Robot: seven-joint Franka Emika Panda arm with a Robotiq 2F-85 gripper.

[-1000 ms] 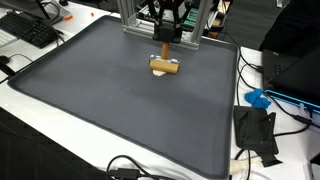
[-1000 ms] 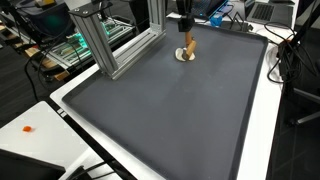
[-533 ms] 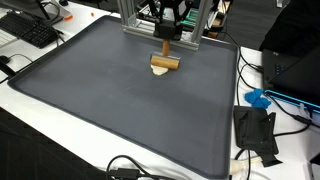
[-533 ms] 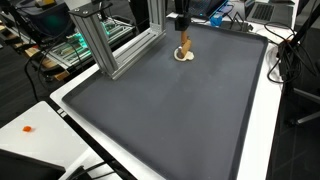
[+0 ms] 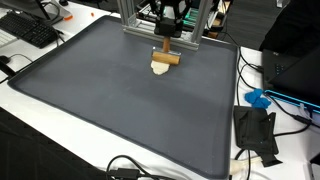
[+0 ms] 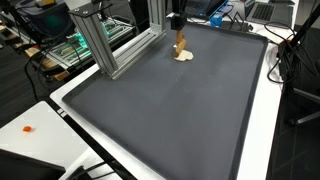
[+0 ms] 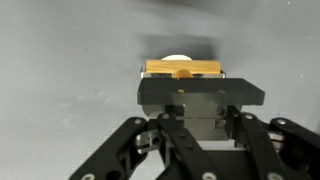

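The gripper is clamped on the handle of a wooden roller. The roller hangs crosswise below the jaws by its handle, down at the grey mat. Just below the jaws, a pale disc lies on the mat.

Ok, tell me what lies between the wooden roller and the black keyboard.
Only bare grey mat stretches from the wooden roller toward the keyboard; this shows in an exterior view.
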